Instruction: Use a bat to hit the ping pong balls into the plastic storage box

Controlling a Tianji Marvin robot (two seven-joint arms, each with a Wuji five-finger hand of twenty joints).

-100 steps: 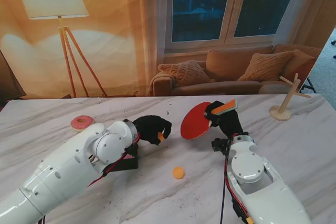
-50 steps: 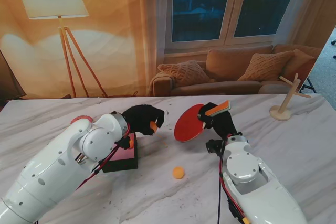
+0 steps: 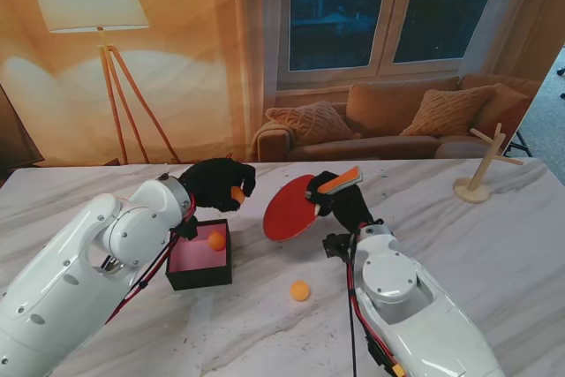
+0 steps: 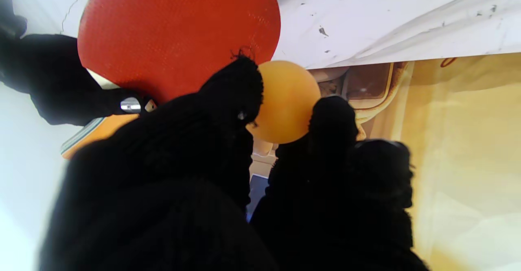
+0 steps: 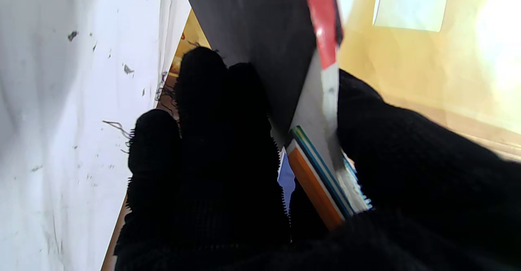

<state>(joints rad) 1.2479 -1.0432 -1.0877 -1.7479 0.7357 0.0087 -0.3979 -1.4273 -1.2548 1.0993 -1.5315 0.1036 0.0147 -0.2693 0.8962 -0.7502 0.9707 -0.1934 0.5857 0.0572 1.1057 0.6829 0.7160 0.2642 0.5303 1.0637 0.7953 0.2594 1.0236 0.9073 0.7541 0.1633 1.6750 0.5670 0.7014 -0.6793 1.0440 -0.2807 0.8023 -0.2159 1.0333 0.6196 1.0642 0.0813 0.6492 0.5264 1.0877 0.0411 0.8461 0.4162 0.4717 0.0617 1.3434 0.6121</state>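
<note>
My left hand (image 3: 214, 184), in a black glove, is shut on an orange ping pong ball (image 3: 237, 193), pinched between its fingertips (image 4: 240, 88) and held above the far edge of the black storage box (image 3: 199, 278). That box has a pink floor and holds one orange ball (image 3: 216, 240). My right hand (image 3: 338, 203) is shut on the handle of the red bat (image 3: 289, 207), whose face (image 4: 179, 31) tilts toward the left hand. In the right wrist view the bat's black back (image 5: 260, 27) and striped handle (image 5: 321, 181) show. Another ball (image 3: 300, 290) lies on the table nearer to me.
The white marble table (image 3: 494, 227) carries a wooden peg stand (image 3: 481, 169) at the far right. A living-room backdrop with a lamp and sofa rises behind the table's far edge.
My left hand has lifted the ball up and leftward, uncovering the box with a ball inside. The right hand has swung the bat leftward toward the left hand.
</note>
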